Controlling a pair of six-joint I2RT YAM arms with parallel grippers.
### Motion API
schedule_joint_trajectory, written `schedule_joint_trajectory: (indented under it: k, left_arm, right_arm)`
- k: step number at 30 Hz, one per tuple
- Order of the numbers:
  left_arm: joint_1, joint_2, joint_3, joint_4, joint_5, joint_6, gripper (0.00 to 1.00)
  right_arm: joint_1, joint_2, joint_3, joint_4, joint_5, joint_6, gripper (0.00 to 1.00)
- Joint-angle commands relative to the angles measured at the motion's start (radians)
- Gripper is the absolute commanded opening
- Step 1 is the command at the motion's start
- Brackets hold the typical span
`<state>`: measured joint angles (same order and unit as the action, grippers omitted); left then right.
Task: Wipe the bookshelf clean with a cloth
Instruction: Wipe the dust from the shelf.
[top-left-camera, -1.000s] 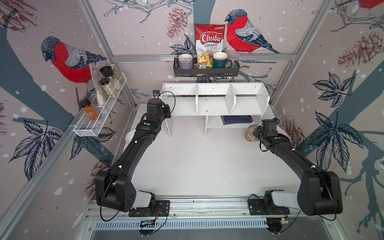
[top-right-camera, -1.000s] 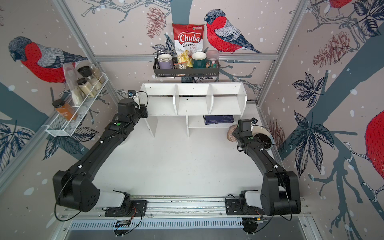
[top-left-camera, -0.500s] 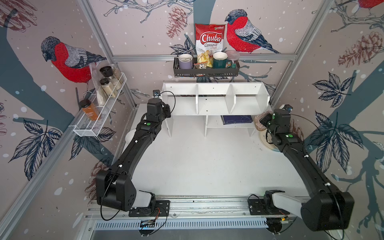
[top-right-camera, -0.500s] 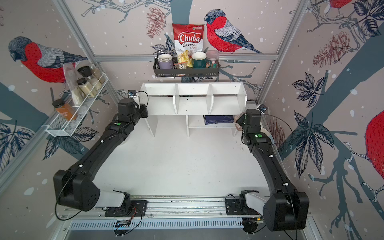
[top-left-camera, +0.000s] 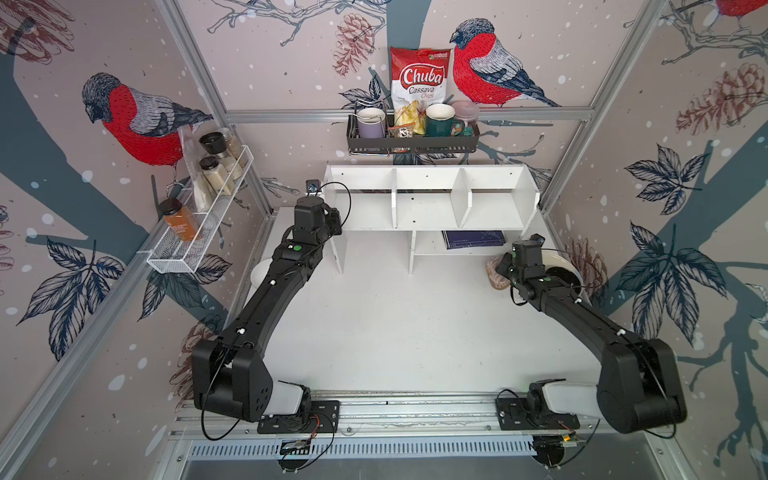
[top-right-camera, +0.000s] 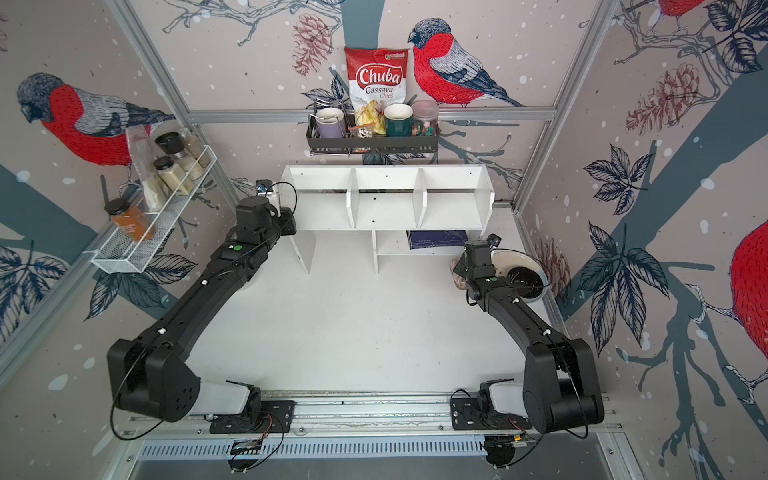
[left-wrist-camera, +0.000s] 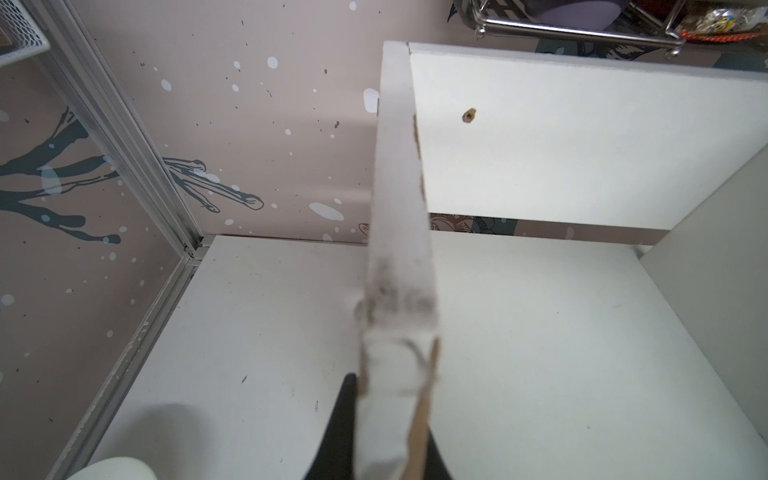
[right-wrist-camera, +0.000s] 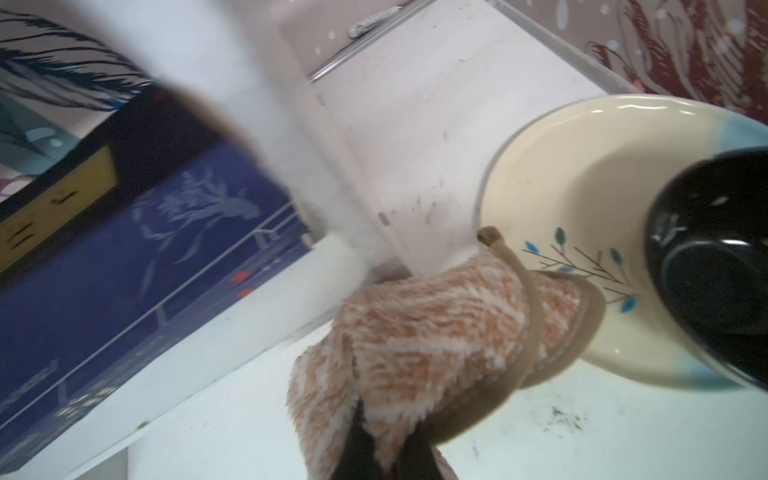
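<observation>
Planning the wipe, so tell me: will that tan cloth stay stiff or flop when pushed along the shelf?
Probably floppy: the cloth bunches and folds where the right tool pinches it. Its fluffy pile likely drags, not slips.

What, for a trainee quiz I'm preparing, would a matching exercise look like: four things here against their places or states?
Things:
1. cloth
2. blue book
3. chips bag
4. left claw

Places or states:
a. standing in the black wall rack
b. clamped on the end panel of the bookshelf
c. held in the right claw
d. lying on the bookshelf's lower shelf

Pairs: 1-c, 2-d, 3-a, 4-b
</observation>
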<state>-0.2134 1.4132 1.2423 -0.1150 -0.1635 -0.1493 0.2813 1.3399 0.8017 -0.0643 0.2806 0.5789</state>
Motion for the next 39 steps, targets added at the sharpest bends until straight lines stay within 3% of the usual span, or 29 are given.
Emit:
schedule_joint_trajectory:
  k: [1,7,12,15,19,24,29,33,39]
  left_arm:
    - [0.002,0.012,-0.007,-0.037,0.052,-0.087,0.00]
    - [0.002,0.012,-0.013,-0.031,0.052,-0.084,0.00]
    - [0.000,0.010,-0.017,-0.031,0.049,-0.075,0.00]
    - [0.000,0.009,-0.019,-0.031,0.045,-0.071,0.00]
    - [0.000,0.007,-0.021,-0.032,0.036,-0.065,0.00]
    - [0.000,0.010,-0.019,-0.032,0.038,-0.065,0.00]
    - [0.000,0.015,-0.015,-0.033,0.053,-0.071,0.00]
    - [0.000,0.019,-0.014,-0.033,0.056,-0.072,0.00]
    - [0.000,0.021,-0.013,-0.035,0.053,-0.068,0.00]
  right_arm:
    - [0.118,0.038,0.030,0.069,0.058,-0.001,0.00]
    - [0.365,0.184,0.128,0.136,0.116,0.066,0.00]
    - [0.474,0.325,0.277,0.112,0.142,0.072,0.00]
    - [0.449,0.331,0.297,0.083,0.147,0.083,0.00]
    - [0.358,0.223,0.200,0.075,0.156,0.088,0.00]
    - [0.143,0.032,0.023,0.064,0.102,0.076,0.00]
    - [-0.057,-0.030,-0.015,0.038,0.012,0.021,0.00]
    - [-0.021,-0.025,-0.004,0.055,-0.023,0.005,0.00]
    - [0.223,0.074,0.071,0.103,0.073,0.033,0.00]
